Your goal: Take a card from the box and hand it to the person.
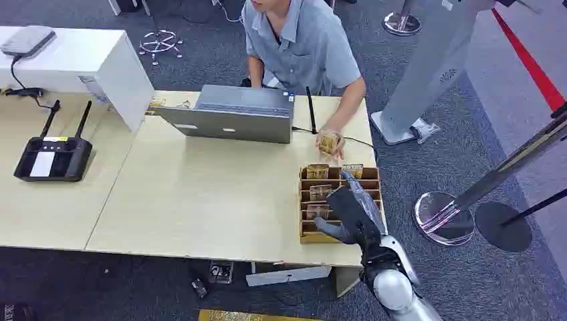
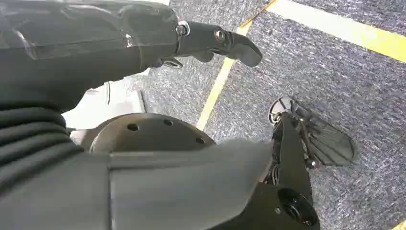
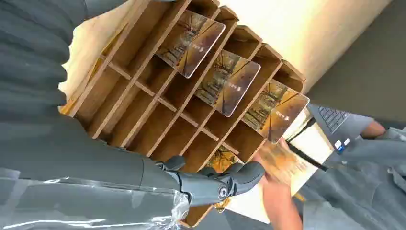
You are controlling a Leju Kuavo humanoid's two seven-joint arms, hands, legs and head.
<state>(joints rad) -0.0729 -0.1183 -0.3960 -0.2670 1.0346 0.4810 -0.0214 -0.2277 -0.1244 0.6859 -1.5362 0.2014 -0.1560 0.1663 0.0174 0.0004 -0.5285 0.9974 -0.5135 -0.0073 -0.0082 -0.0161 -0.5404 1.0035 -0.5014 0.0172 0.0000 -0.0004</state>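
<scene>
Cards [image 3: 229,81] stand upright in the box [image 1: 306,231] at the counter's right edge, directly beneath the right hand [image 1: 352,212], fingers [image 3: 242,175] spread, empty.

Pale wood surface [image 1: 200,200]; brown wooden box [image 1: 307,235] at five o'clock, with golden-brown tree-patterned cards [image 3: 229,82]. Grey laptop [image 1: 231,114] at twelve o'clock, black router [image 1: 53,157] at nine. Grey-blue shirt [image 1: 307,47] on person. Dark grey speckled carpet [image 1: 481,281], yellow stripes [image 2: 335,28].

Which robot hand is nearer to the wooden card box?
Right. The right robot hand hovers over the card box; the left robot hand hangs over the carpet.
</scene>
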